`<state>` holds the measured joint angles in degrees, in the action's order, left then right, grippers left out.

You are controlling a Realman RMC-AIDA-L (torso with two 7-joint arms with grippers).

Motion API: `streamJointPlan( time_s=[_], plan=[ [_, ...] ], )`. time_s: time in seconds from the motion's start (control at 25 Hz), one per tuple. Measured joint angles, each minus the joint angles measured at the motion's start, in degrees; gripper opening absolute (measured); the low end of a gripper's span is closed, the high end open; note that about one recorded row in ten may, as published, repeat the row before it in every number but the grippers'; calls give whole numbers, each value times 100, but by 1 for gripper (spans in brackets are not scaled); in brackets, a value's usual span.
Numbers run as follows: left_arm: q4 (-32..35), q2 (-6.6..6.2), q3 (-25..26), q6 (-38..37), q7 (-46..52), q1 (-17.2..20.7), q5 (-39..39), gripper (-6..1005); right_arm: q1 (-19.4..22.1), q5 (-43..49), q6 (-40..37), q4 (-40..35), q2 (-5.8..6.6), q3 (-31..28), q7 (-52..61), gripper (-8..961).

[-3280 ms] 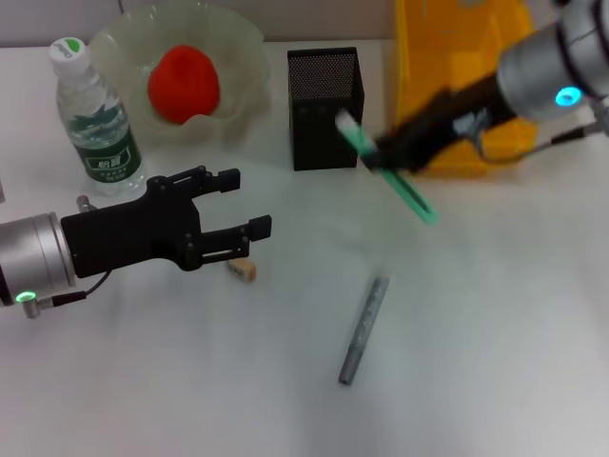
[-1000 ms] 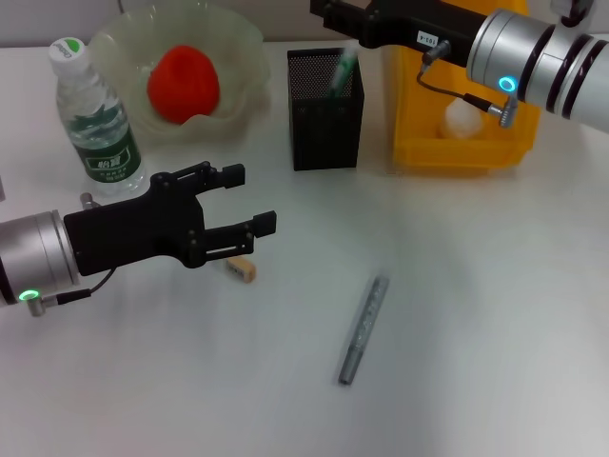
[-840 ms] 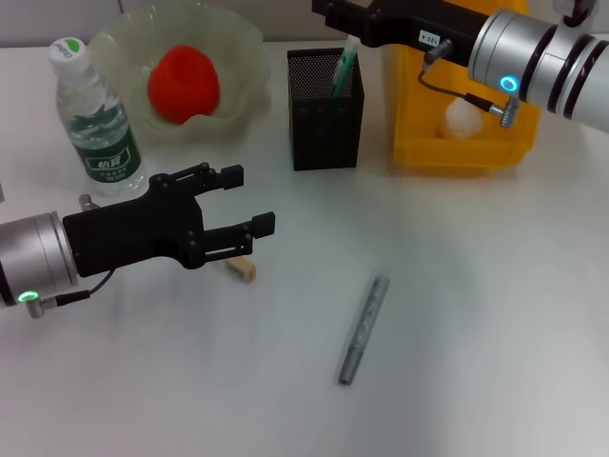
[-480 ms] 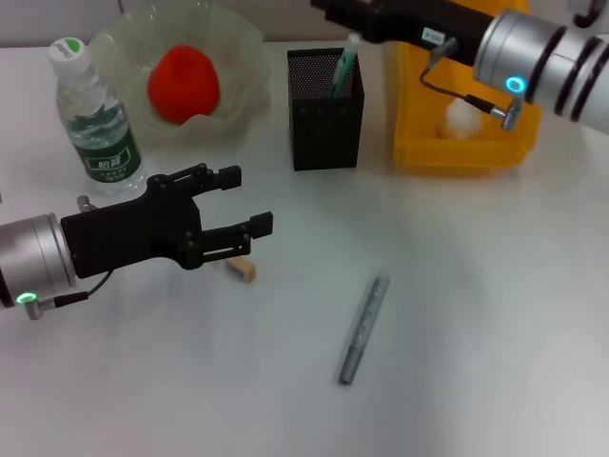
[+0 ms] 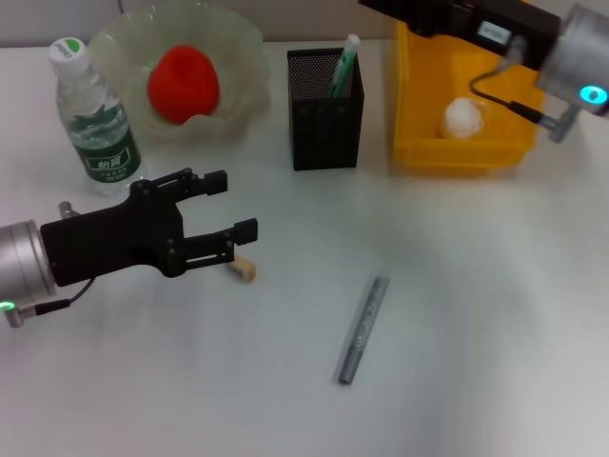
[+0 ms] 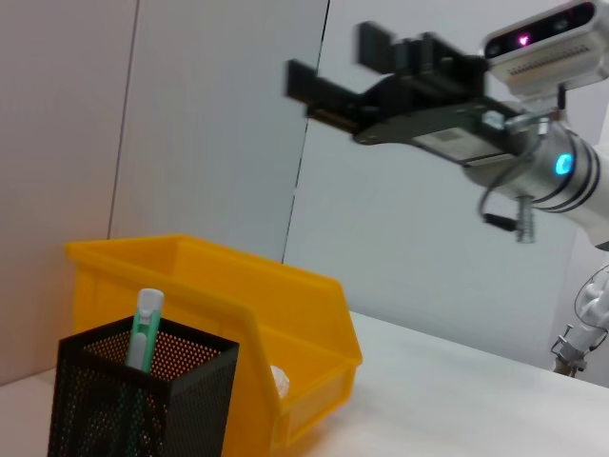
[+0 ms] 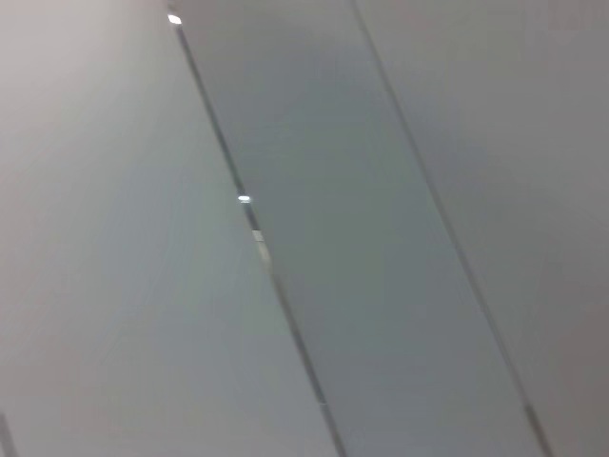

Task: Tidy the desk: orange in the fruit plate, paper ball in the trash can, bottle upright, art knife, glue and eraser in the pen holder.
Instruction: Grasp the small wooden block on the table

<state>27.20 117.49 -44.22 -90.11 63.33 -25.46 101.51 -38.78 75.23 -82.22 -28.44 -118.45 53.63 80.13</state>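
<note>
The orange (image 5: pixel 183 84) lies in the fruit plate (image 5: pixel 240 43). Beside it the bottle (image 5: pixel 95 119) stands upright. A green stick with a white tip (image 5: pixel 344 65) leans inside the pen holder (image 5: pixel 325 114), also seen as a stick (image 6: pixel 145 328) in the pen holder (image 6: pixel 143 400) from the left wrist. The paper ball (image 5: pixel 463 116) rests in the trash can (image 5: pixel 419 105). On the table lie the eraser (image 5: pixel 243 270) and a grey stick-shaped tool (image 5: pixel 364 328). My left gripper (image 5: pixel 233 203) is open well above the table near the eraser. My right gripper (image 6: pixel 335 65) is open and empty, high over the trash can (image 6: pixel 219 286).
The right arm (image 5: pixel 514 33) reaches across the back right corner above the bin. The right wrist view shows only a pale wall. White tabletop (image 5: pixel 476 286) stretches around the grey tool.
The right gripper let go of the green stick in the pen holder and drew back to the right over the bin. The left gripper shifted slightly left.
</note>
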Motion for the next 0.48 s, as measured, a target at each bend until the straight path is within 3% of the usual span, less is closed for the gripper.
streamJointPlan(
  time_s=[0.28, 0.48],
  plan=[
    [6, -62, 73, -86, 1, 48, 0, 802, 651, 1179, -1372, -679, 295, -57, 536, 631],
    [6, -52, 39, -94, -20, 43, 34, 802, 1072, 2104, -1766, -1105, 328, -178, 538, 631]
  ],
)
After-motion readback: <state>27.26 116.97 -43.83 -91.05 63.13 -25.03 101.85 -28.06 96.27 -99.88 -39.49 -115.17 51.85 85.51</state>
